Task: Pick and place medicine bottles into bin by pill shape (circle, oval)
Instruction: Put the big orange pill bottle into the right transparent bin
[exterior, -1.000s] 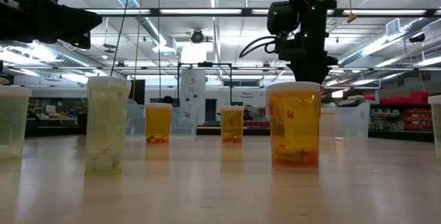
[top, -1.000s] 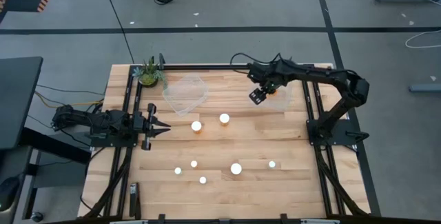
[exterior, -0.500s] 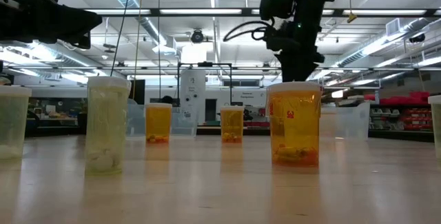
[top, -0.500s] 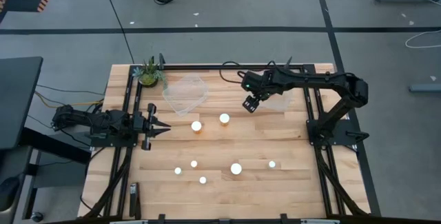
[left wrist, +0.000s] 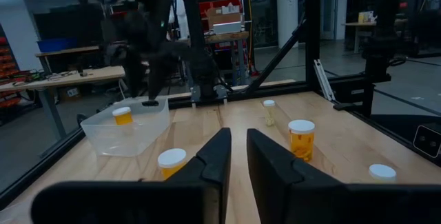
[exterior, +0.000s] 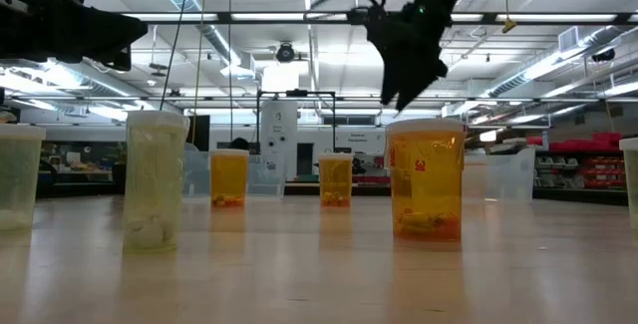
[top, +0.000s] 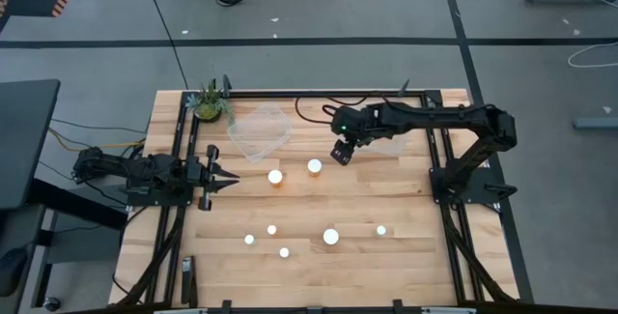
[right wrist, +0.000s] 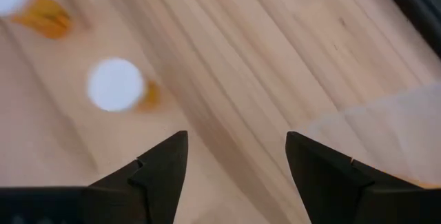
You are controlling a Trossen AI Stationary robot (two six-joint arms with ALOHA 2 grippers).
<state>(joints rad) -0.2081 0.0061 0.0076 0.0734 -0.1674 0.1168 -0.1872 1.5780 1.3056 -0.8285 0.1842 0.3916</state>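
Note:
Several amber medicine bottles with white caps stand upright on the wooden table: two near the middle (top: pixel 275 177) (top: pixel 315 166) and one, the biggest, nearer the front among several pale, clear ones. My right gripper (top: pixel 338 152) is open and empty. It hangs above the table just beyond the middle bottle, whose cap shows in the right wrist view (right wrist: pixel 115 85). My left gripper (top: pixel 228 174) waits at the table's left, open and empty. One bottle (left wrist: pixel 122 116) lies inside the far right clear tub (left wrist: pixel 131 133).
Two clear tubs stand at the back, one left of centre (top: pixel 259 128) and one to its right (top: pixel 391 138). A small potted plant (top: pixel 210 103) is at the far left corner. Dark frame rails run along the table's left, right and far sides.
My right gripper has gone from above the right tub toward the table's left and a little toward its near edge, ending close to the middle bottle. It has stayed open.

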